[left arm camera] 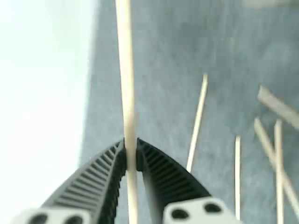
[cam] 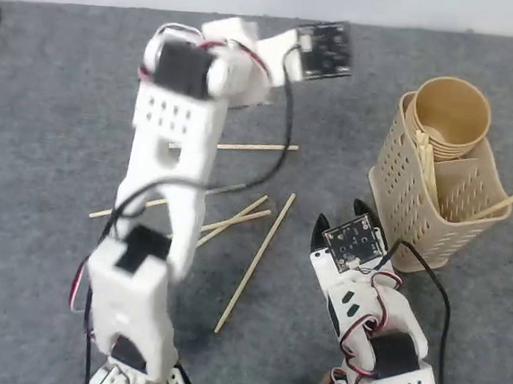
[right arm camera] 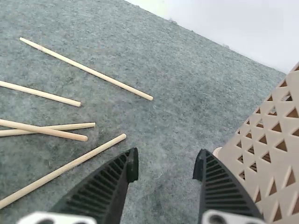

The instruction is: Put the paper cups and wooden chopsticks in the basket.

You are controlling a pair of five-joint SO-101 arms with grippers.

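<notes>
**A:** Entry one, the left pincer (left arm camera: 131, 156)?

**B:** We list it as closed tight on one held chopstick (left arm camera: 125, 70). The stick is pale, smooth, straight and slender. It runs out between the ribbed black fingers (left arm camera: 100, 184), with grey carpet (left arm camera: 224, 56) behind it.

**A:** Entry two, the right pincer (right arm camera: 167, 163)?

**B:** We record it as partly open with nothing between the fingers. In the high view it sits at lower centre-right (cam: 341, 216), just left of the foot of the basket (cam: 469, 224).

**A:** And the basket itself?

**B:** It is a beige plastic basket with walls pierced by small triangles (right arm camera: 273, 154). It stands upright at the right of the high view and is split into compartments.

**A:** What does it contain?

**B:** The paper cups (cam: 453, 106) are tan and nested in one stack, mouth up, in the upper compartment. Several basket chopsticks (cam: 427, 157) lean beside the stack. One slanted stick (cam: 510, 200) pokes out over the right rim.

**A:** Are any left loose?

**B:** We count several loose chopsticks of the same pale wood lying flat on the carpet at centre frame. A long diagonal one (cam: 255, 262) is nearest the right pincer. A crossed pair (cam: 236, 219) lies just to its left. A level one (cam: 256, 146) sits above them, and part of it is hidden by the left arm (cam: 166, 148). The right wrist view shows the scatter as well (right arm camera: 86, 69).
</notes>
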